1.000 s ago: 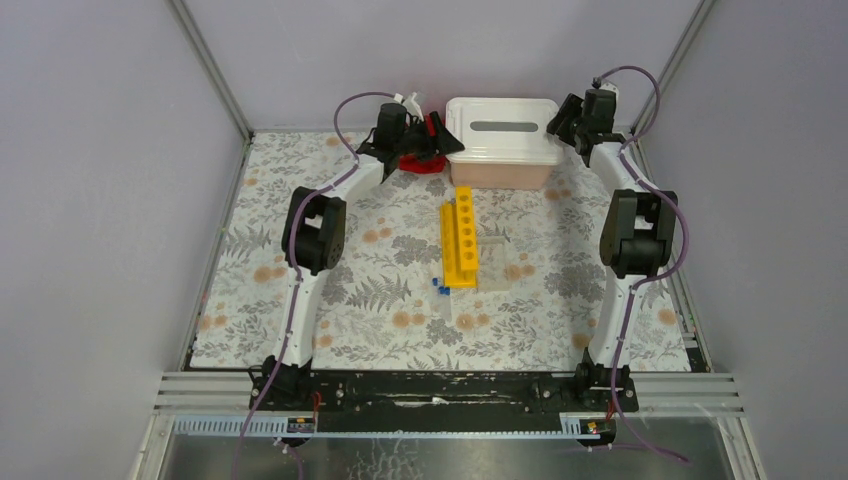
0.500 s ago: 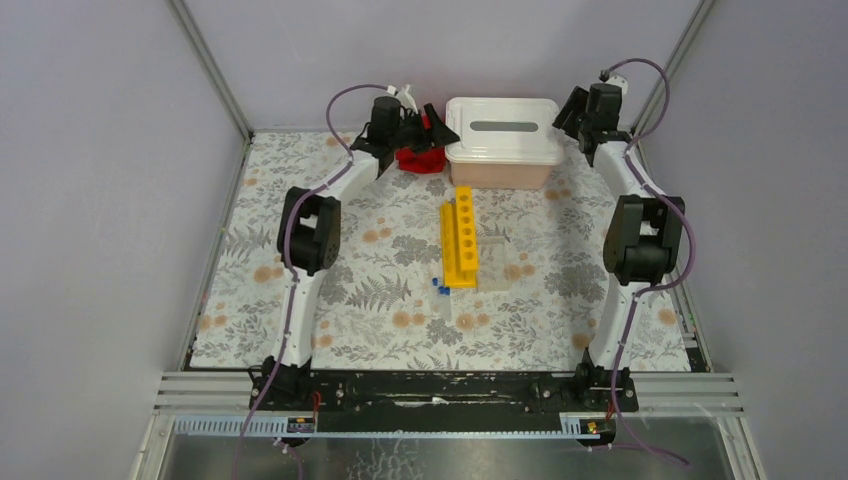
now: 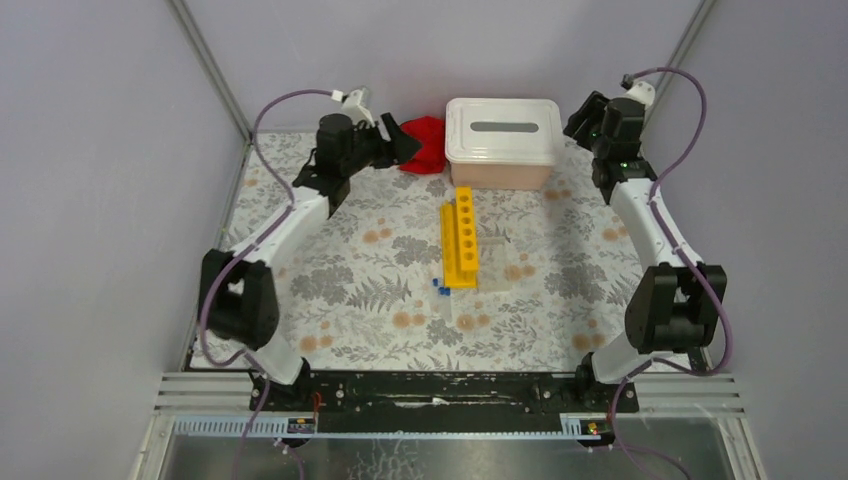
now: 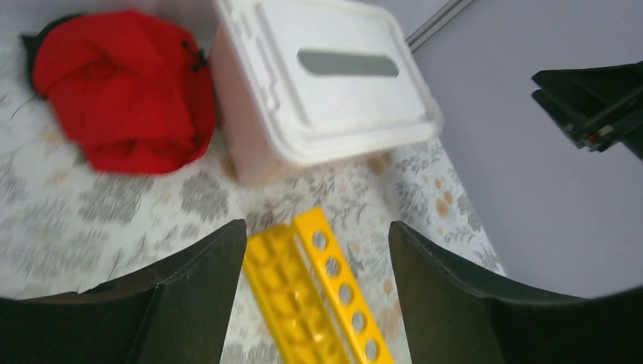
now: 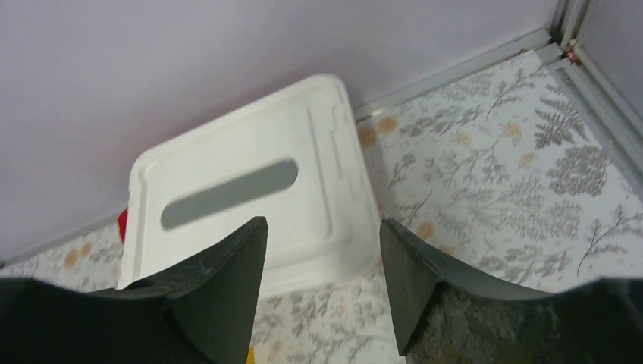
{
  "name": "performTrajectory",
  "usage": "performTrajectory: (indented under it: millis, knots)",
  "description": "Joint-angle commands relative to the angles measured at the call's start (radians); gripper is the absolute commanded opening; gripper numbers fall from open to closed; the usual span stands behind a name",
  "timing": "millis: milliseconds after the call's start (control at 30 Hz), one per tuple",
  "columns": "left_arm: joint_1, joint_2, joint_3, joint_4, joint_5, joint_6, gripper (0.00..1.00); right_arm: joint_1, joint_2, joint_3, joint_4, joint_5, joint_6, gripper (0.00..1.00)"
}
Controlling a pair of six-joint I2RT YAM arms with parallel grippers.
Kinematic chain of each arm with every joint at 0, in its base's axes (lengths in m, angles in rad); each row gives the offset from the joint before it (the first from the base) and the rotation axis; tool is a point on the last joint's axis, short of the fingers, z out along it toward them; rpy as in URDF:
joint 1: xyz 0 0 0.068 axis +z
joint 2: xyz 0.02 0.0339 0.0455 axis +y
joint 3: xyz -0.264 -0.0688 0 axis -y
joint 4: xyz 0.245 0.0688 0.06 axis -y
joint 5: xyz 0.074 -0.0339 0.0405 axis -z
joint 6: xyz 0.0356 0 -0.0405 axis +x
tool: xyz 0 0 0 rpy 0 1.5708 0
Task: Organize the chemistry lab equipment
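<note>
Yellow plastic test-tube rack [image 3: 460,240], long and pierced with a row of round holes, lies near the middle of the flower-patterned table cover [image 3: 340,290]. Its length runs away from the arm bases, and its far end stops just short of the pinkish bin with a white slotted lid [image 3: 502,140]. Small clear blue-capped tubes [image 3: 439,287] lie on the cover just beside the rack's near left corner; their number cannot be told. The bin stands against the back wall with its lid on. A crumpled red cloth [image 3: 425,157] sits just beside the bin's left side.

The left gripper [image 3: 398,143] hangs above the cover to the left of the red cloth. Its 2 fingers are spread wide with nothing between them. In the left wrist view the rack [image 4: 334,303] shows through that gap, well below the gripper [image 4: 317,231].

The right gripper [image 3: 580,120] is raised just beside the bin's right end. In the right wrist view its jaws [image 5: 322,227] are likewise wide apart and empty, framing the white lid [image 5: 250,189].
</note>
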Motion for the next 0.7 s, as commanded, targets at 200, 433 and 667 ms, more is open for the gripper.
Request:
performTrajectory:
  millis: [200, 433, 667]
  knots:
    - [-0.075, -0.521, -0.485, 0.021, -0.119, 0.009, 0.99, 0.202, -0.441, -0.355, 0.035, 0.085, -0.033, 0.63]
    - [-0.077, -0.742, -0.676, 0.093, 0.022, -0.138, 0.99, 0.231, -0.626, -0.49, 0.008, 0.016, -0.019, 0.64]
    - [-0.073, -0.605, -0.75, 0.189, 0.26, -0.341, 0.99, 0.246, -0.723, -0.56, -0.006, -0.001, 0.004, 0.64]
